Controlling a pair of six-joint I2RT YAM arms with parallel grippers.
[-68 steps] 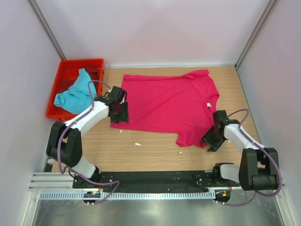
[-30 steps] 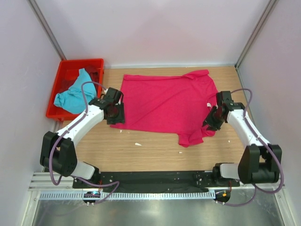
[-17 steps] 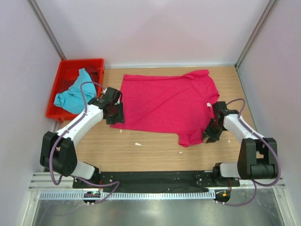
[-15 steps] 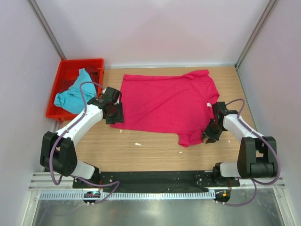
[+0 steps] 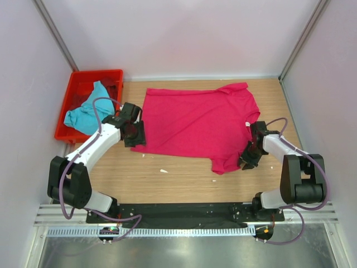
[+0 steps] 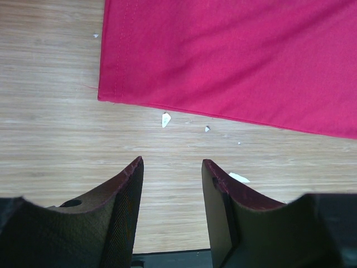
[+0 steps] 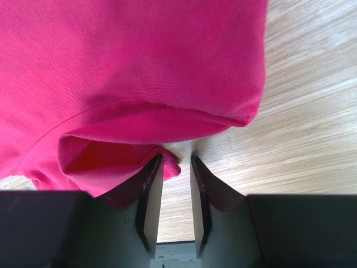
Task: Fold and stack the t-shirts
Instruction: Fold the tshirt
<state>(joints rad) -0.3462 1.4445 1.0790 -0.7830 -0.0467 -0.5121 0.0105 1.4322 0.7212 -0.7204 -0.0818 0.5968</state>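
The magenta-pink t-shirt (image 5: 198,120) lies spread flat on the wooden table, collar to the right. The turquoise-blue t-shirt (image 5: 86,114) sits crumpled in the red crate. My left gripper (image 5: 134,135) hovers at the pink shirt's near-left hem corner (image 6: 101,98). In its wrist view the left gripper (image 6: 171,163) is open over bare wood, just short of the hem. My right gripper (image 5: 246,159) is low at the near sleeve. In its wrist view the right gripper (image 7: 176,161) has its jaws narrowly apart, wood showing between them. A sleeve fold (image 7: 170,165) touches the left fingertip.
The red crate (image 5: 114,74) stands at the back left, against the left wall. Small white scraps (image 5: 163,171) (image 6: 165,119) lie on the wood near the shirt's front hem. Pale walls close in on three sides. A black rail (image 5: 184,212) runs along the near edge.
My right gripper has shifted a little at the near sleeve's edge and its jaws have narrowed a little. The left gripper has hardly moved.
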